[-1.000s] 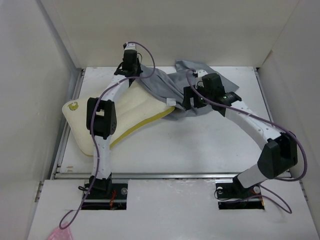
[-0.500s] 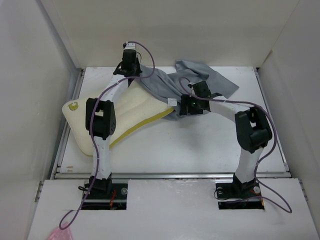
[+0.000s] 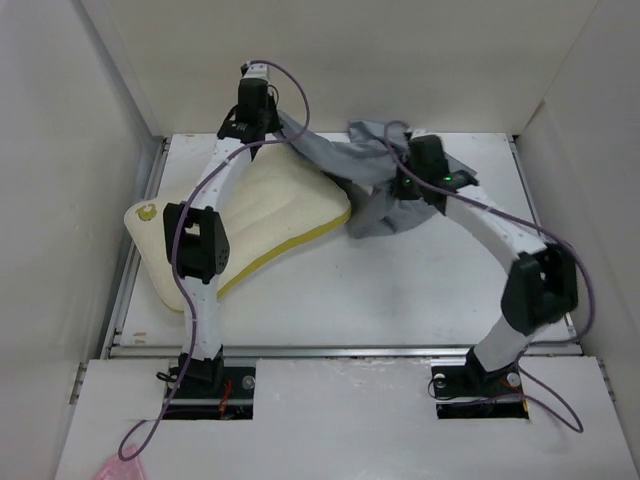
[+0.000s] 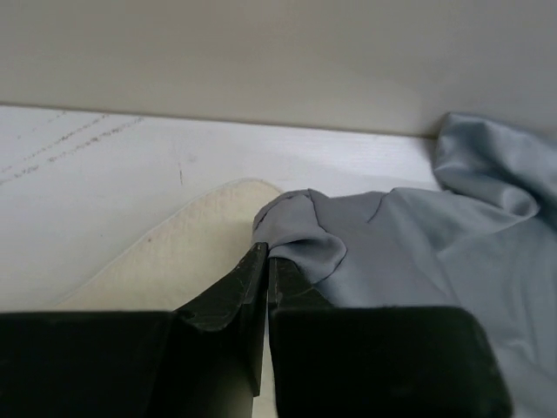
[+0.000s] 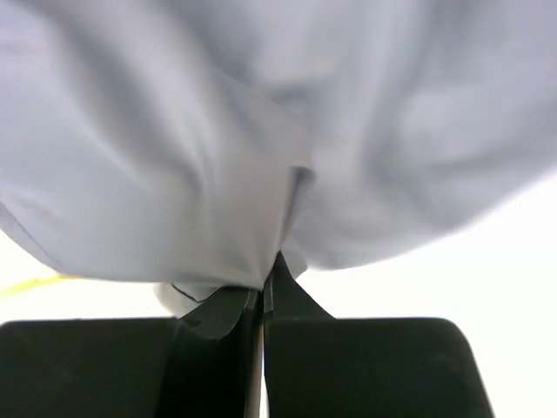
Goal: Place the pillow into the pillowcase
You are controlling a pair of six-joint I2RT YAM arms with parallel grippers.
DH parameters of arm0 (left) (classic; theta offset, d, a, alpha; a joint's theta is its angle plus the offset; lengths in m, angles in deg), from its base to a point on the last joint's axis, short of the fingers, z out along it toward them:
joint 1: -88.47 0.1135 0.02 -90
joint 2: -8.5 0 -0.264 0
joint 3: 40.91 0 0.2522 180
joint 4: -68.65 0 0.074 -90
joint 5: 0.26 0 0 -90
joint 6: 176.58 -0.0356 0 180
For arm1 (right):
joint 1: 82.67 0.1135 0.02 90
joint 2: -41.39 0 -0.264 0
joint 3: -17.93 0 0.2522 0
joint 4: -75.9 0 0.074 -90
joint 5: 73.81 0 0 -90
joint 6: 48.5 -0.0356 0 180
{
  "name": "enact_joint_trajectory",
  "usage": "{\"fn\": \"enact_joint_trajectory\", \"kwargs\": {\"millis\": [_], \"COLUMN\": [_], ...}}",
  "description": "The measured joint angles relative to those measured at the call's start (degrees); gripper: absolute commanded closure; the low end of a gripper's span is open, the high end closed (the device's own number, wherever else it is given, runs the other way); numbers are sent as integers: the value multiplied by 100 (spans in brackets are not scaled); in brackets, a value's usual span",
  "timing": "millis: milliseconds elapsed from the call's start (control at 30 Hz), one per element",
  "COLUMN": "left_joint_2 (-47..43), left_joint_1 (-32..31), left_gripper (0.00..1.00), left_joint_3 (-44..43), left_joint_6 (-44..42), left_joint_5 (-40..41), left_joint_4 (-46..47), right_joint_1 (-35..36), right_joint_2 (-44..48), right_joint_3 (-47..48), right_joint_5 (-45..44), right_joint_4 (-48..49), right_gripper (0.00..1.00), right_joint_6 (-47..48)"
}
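Note:
The cream pillow with its yellow side edge lies flat on the left half of the table, a yellow tag at its left corner. The grey pillowcase hangs stretched between both grippers above the pillow's far right corner. My left gripper is at the back, shut on a fold of the pillowcase beyond the pillow; its tips meet at the left gripper. My right gripper is shut on bunched pillowcase cloth, pinched at the right gripper.
White walls enclose the table on the left, back and right. The pillow's left corner sits close to the table's left rail. A pink scrap lies on the near shelf beside the left arm's base.
The right gripper closed on the pillowcase. The left arm raised its edge, and the cloth came up off the pillow's corner.

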Motion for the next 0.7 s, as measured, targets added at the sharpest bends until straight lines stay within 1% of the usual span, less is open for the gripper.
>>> {"fn": "enact_joint_trajectory", "kwargs": {"millis": [100, 200, 267, 333, 367, 467, 533, 600, 700], "left_joint_2": [2, 2, 2, -9, -70, -420, -787, -1217, -1801], "left_joint_1": [13, 15, -13, -59, -79, -103, -105, -87, -37], "left_gripper": [100, 100, 100, 100, 100, 100, 100, 100, 100], "left_joint_3": [-575, -1244, -1679, -2114, -2225, -2216, -2037, -1751, -1279], "left_joint_6": [87, 275, 455, 654, 743, 911, 968, 970, 911], "left_joint_5": [-216, -684, -1025, -1384, -1587, -2159, -2415, -2590, -2765], "left_joint_4": [-284, -393, -382, -227, -111, 146, 308, 402, 481], "right_joint_1": [-404, -629, -612, -527, -516, -520, -520, -529, -570], "right_joint_2": [1145, 1915, 2024, 1895, 1766, 1526, 1552, 1740, 2315], "right_joint_3": [282, 1169, 2092, 3112, 3681, 4809, 5093, 5040, 4310], "right_joint_5": [-730, -1377, -1753, -2205, -2439, -2863, -2981, -2992, -2656], "right_joint_4": [-382, -560, -601, -702, -706, -782, -835, -962, -1113], "right_gripper": [100, 100, 100, 100, 100, 100, 100, 100, 100], "right_joint_6": [201, 483, 721, 979, 1150, 1558, 1818, 2000, 2162]}}
